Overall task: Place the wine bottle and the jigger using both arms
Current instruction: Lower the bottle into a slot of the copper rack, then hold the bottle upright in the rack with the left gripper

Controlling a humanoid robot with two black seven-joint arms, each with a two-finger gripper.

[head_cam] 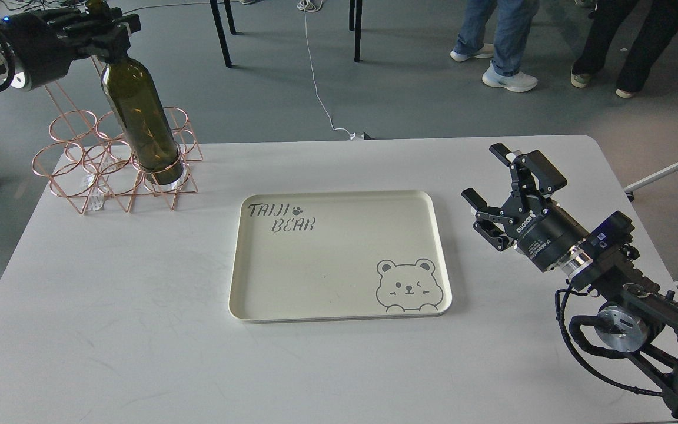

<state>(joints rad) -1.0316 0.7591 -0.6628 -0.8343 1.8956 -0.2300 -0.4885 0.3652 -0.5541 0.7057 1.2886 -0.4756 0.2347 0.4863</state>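
Note:
The wine bottle point(139, 115), dark olive-green, stands slightly tilted with its base inside a front ring of the rose-gold wire rack point(74, 162) at the table's back left. My left gripper point(100, 29) is shut on the bottle's neck at the top left of the view. My right gripper point(489, 176) is open and empty above the table, to the right of the cream tray point(339, 312). The jigger is out of view.
The cream tray with "TAIJI BEAR" lettering and a bear drawing lies in the middle of the white table point(109, 330). People's legs point(504, 41), chair legs and a white cable are on the floor beyond the table.

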